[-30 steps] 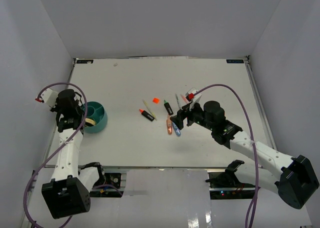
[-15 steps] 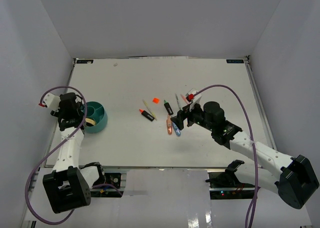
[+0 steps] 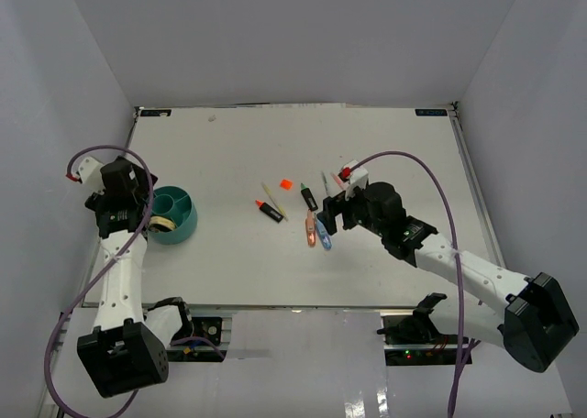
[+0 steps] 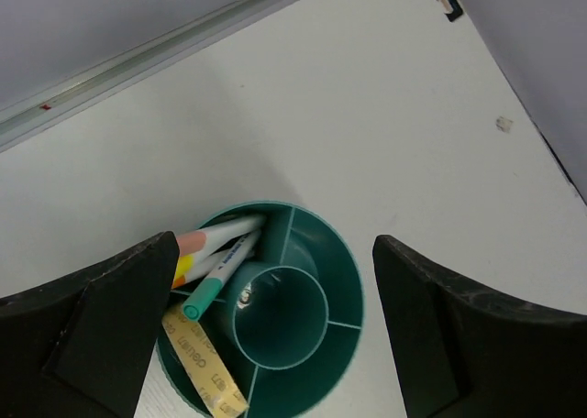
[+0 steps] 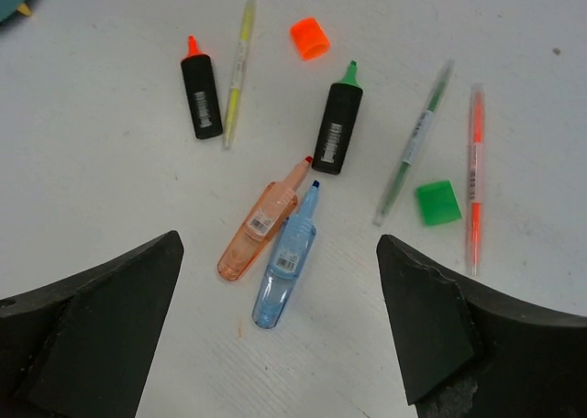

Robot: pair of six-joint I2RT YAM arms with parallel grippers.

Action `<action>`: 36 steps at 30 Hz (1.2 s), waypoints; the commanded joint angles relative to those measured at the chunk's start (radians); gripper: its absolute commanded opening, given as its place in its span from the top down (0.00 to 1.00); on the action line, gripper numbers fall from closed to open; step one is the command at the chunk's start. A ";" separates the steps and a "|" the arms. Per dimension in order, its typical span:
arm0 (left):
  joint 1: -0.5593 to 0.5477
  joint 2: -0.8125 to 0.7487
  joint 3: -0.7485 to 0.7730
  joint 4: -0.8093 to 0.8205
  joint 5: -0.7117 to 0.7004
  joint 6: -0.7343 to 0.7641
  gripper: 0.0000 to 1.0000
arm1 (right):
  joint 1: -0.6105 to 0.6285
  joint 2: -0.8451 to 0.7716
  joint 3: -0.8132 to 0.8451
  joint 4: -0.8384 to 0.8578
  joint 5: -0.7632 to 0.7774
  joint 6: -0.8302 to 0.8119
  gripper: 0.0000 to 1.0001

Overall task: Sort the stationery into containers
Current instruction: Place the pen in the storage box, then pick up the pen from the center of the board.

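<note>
We worked over a white table (image 3: 229,152), matte and plain, boxed in by grey walls (image 3: 275,33) on three sides. A metal rail (image 4: 156,51) ran along the table's edge, and purple cables (image 3: 404,157) looped off both arms.

The left gripper (image 4: 275,244) hung spread wide with nothing in it, directly over the teal tub (image 4: 347,280). In the wrist view the tub sat between its fingers. In the tub's divided ring, under one finger, a teal-capped pen (image 4: 220,276) and a pink-ended pen (image 4: 206,242) lay side by side. In the next compartment round, a tan band (image 4: 206,368) leaned out over the rim.

The right gripper (image 5: 275,244) was likewise open and empty, well apart from the tub. Straight below the gap between its fingers lay a blue highlighter (image 5: 286,258), close alongside an orange highlighter (image 5: 261,221).

Beyond the fingertips we saw an orange-tipped black marker (image 5: 201,97) with a thin yellow pen (image 5: 236,74) just beside it. Also there were an orange cap (image 5: 310,38) and a green-tipped black marker (image 5: 337,129).

Out past the other finger lay a thin green pen (image 5: 413,148) and a thin orange pen (image 5: 475,175). A green cap (image 5: 437,203) sat between the two.
</note>
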 commanded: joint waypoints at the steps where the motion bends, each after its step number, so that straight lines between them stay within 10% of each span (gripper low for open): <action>1: 0.002 0.009 0.109 -0.085 0.158 0.110 0.02 | -0.019 0.059 0.090 -0.088 0.117 0.039 0.05; 3: 0.002 0.047 0.175 -0.133 0.271 0.179 0.02 | -0.031 0.105 0.121 -0.117 0.125 0.053 0.00; 10: -0.041 0.069 0.241 -0.162 0.494 0.228 0.02 | -0.053 0.284 0.252 -0.228 0.197 0.098 0.34; 36: -0.285 0.138 0.264 -0.166 0.608 0.286 0.02 | -0.335 0.591 0.362 -0.277 -0.007 -0.203 0.50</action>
